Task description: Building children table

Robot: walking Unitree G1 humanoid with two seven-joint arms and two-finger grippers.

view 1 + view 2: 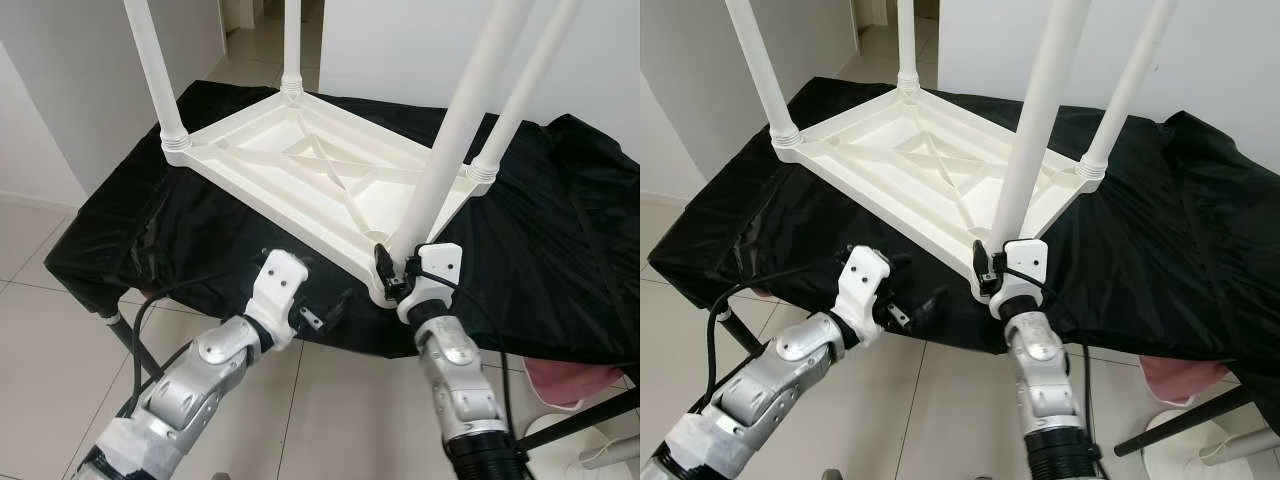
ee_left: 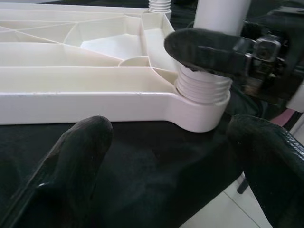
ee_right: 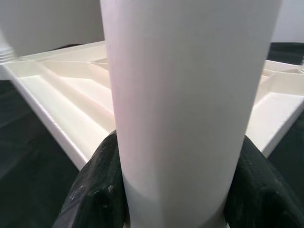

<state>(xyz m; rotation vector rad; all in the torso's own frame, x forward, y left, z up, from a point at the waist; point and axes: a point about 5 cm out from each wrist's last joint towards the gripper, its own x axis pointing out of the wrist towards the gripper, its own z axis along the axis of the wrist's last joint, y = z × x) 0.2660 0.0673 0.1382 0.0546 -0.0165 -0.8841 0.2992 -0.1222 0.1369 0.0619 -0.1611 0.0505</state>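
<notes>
White walls and pale floor tiles surround a work surface draped in a black cloth, whose front edge hangs just ahead of the robot, with bare floor showing below it. On the cloth lies the white plastic tabletop, upside down with its ribbed underside up, and four white legs stand up from its corners.

The right gripper has its two black fingers closed around the near-corner leg, low down just above the threaded collar where the leg meets the tabletop's corner socket at the front edge. The left gripper hovers beside that same corner, just off the cloth's front edge, its fingers spread wide and holding nothing. The other three legs stand at the left, far and right corners.
</notes>
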